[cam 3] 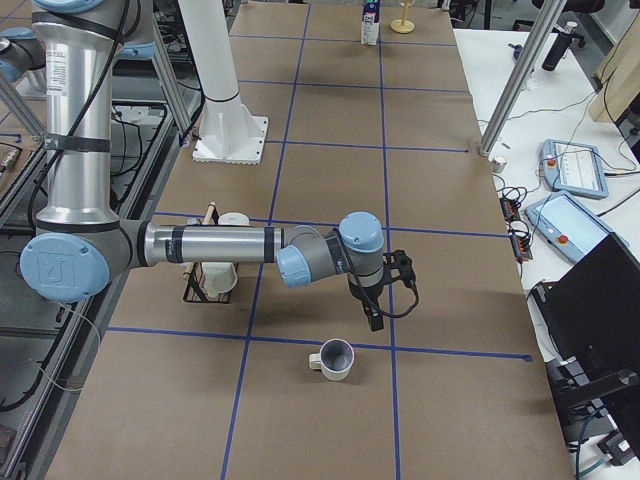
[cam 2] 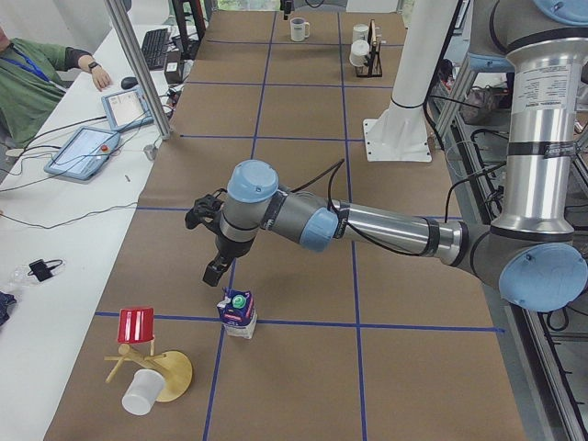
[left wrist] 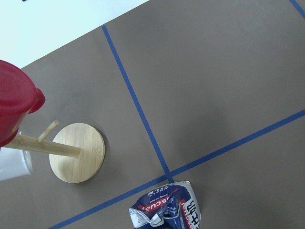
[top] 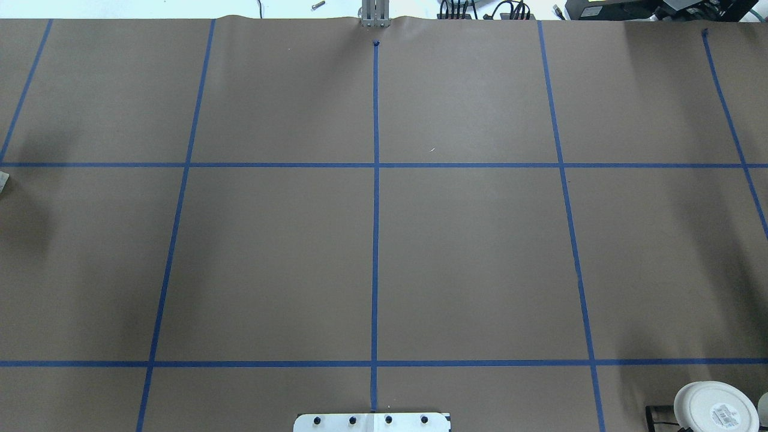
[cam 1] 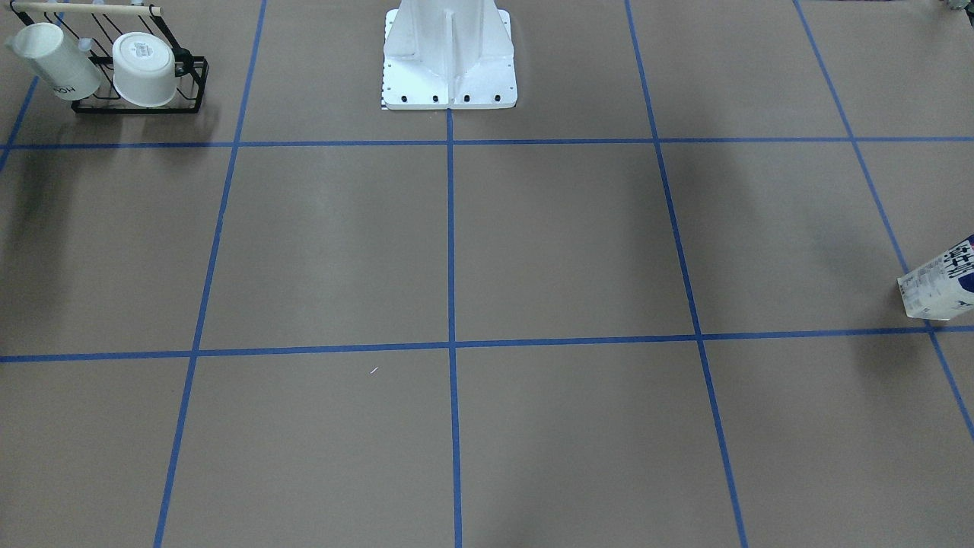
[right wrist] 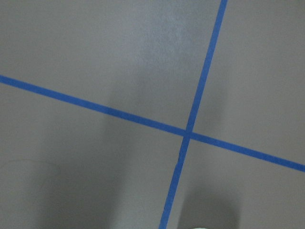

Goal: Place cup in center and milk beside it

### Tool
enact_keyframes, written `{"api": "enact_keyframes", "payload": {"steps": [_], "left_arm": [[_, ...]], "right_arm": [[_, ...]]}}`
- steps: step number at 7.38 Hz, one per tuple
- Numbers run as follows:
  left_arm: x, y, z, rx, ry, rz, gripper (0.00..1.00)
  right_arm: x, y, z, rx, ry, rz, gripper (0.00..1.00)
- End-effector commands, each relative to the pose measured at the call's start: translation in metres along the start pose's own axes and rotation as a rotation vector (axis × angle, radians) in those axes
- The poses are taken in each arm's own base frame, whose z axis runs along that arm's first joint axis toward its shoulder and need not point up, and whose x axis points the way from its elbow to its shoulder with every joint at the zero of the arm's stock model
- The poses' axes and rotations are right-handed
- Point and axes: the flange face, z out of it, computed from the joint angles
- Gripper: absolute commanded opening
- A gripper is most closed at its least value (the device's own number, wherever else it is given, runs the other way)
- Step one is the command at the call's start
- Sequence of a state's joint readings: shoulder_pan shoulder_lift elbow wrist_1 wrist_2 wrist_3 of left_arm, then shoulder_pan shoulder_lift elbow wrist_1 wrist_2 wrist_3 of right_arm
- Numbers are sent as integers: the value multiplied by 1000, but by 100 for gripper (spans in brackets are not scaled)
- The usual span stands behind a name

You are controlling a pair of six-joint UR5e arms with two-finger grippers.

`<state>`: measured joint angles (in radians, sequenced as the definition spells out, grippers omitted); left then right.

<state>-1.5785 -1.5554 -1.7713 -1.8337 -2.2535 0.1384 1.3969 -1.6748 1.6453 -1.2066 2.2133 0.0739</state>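
You can see the milk carton [cam 2: 238, 313] standing up near the table's end on the robot's left. It sits where two blue tape lines cross, and its green cap is on top. The left gripper [cam 2: 212, 274] hangs in the air just beside the carton. It points down and does not touch the carton. You cannot tell if its jaws are spread or squeezed, because only the side camera shows it.

Closer to that end's corner on your side is a wooden stand [cam 2: 168, 372]. A red cup [cam 2: 136, 324] and a white plastic cup [cam 2: 139, 395] hang on it.

The cup [cam 3: 333, 358] is far off, near the table's end on the robot's right. It stands mouth up, just past a blue line, and its handle points toward the robot's edge. The right gripper [cam 3: 374, 322] hangs close by and points down, apart from the cup. You cannot tell how its jaws stand either.

A black wire rack [cam 3: 208, 280] sits nearer the robot's edge and holds a wide white cup [cam 1: 144, 68].

The center [top: 375, 264] is the brown patch in front of the robot's white base [cam 1: 449, 61]. One blue line runs straight through it. The cup and the milk carton are both well apart from it, one toward each end.
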Motion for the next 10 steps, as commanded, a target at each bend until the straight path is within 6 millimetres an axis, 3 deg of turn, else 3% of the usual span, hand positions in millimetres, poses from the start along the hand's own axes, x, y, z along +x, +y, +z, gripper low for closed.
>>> {"api": "enact_keyframes", "payload": {"steps": [1,2,3,4,5,8,10], "left_arm": [[2,-2,-3,8,-1,5,99],[2,-3,-3,9,-1,6,99],[2,-4,-3,11,-2,7,99],[3,-4,-4,12,-2,8,99],[2,-3,-3,9,-1,6,99],[1,-1,-2,6,-1,5,99],[0,1,0,1,0,1,99]], "right_arm": [[-1,48,26,5,5,12,99],[7,61,41,-12,2,4,86],[15,69,52,-12,2,7,44],[19,73,61,-24,7,4,10],[17,74,63,-30,7,-4,0],[5,55,54,3,-6,-31,0],[-44,-7,7,116,-94,-108,0]]}}
